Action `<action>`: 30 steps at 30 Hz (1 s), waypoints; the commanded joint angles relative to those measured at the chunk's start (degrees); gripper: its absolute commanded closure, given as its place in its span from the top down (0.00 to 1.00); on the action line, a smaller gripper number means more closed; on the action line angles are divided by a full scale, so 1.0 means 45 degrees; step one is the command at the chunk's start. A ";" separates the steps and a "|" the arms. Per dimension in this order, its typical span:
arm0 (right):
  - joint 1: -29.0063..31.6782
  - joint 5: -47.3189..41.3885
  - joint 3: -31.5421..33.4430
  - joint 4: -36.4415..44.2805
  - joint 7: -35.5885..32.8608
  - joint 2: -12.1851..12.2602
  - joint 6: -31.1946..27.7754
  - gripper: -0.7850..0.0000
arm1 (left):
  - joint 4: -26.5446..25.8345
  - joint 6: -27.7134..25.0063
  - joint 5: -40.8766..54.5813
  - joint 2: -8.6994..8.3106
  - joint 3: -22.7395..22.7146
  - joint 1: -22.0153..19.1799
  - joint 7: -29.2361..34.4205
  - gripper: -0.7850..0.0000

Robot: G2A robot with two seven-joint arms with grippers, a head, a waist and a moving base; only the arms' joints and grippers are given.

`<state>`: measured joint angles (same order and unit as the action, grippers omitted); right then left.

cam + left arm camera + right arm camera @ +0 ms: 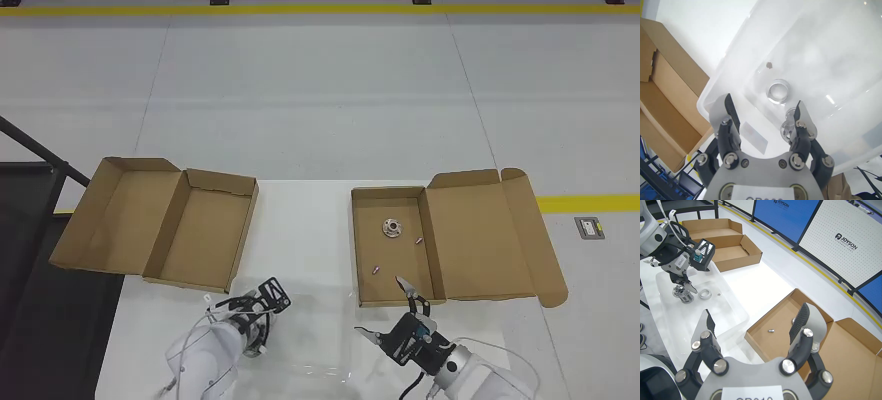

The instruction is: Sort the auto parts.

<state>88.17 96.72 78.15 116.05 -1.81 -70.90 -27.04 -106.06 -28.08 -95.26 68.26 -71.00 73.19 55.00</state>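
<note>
A clear plastic bin [829, 47] holds a metal ring [778, 92], a ribbed cylindrical metal part [787, 124] and a small brown piece [769, 65]. My left gripper [763, 111] hangs open over the bin, one finger right beside the cylindrical part [683, 295], the ring [704, 294] just past it. My right gripper [755, 321] is open with nothing between its fingers, above the table between the bin [738, 311] and the right cardboard box [772, 344]. That box [395, 280] holds a round flange [390, 228] and small bolts [375, 267]. In the top view both grippers, left [262, 300] and right [385, 308], are near the table's front edge.
An open cardboard box [200, 235] lies at the table's left, its flap [110, 215] overhanging the edge. The right box's lid [485, 240] is folded out flat to the right. A dark rack [30, 250] stands left of the table.
</note>
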 commanded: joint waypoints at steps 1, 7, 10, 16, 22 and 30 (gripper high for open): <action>0.0001 0.0001 0.0000 0.0000 0.0000 0.0000 -0.0001 1.00 | 0.0291 0.0011 0.0071 0.0022 0.0073 -0.0188 0.0071 0.70; 0.0001 0.0001 0.0000 0.0000 0.0000 0.0000 -0.0001 1.00 | 0.1210 -0.0077 0.0356 0.0100 0.0394 -0.0786 0.0039 0.64; 0.0001 0.0001 0.0000 0.0000 0.0000 0.0000 -0.0001 1.00 | 0.1567 -0.0106 0.0393 0.0142 0.0605 -0.1051 0.0114 0.61; 0.0001 0.0001 0.0000 0.0000 0.0000 0.0000 -0.0001 1.00 | 0.2101 -0.0121 0.0458 0.0214 0.0919 -0.1494 0.0397 0.52; 0.0001 0.0001 0.0000 0.0000 0.0000 0.0000 -0.0001 1.00 | 0.2482 -0.0160 0.0545 0.0257 0.1076 -0.1767 0.0604 0.47; 0.0001 0.0001 0.0000 0.0000 0.0000 0.0000 -0.0001 1.00 | 0.2794 -0.0287 0.0510 0.0310 0.1407 -0.1973 0.0606 0.46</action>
<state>88.17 96.72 78.15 116.05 -1.81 -70.90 -27.04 -93.59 -29.24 -92.98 69.63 -64.85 64.40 57.77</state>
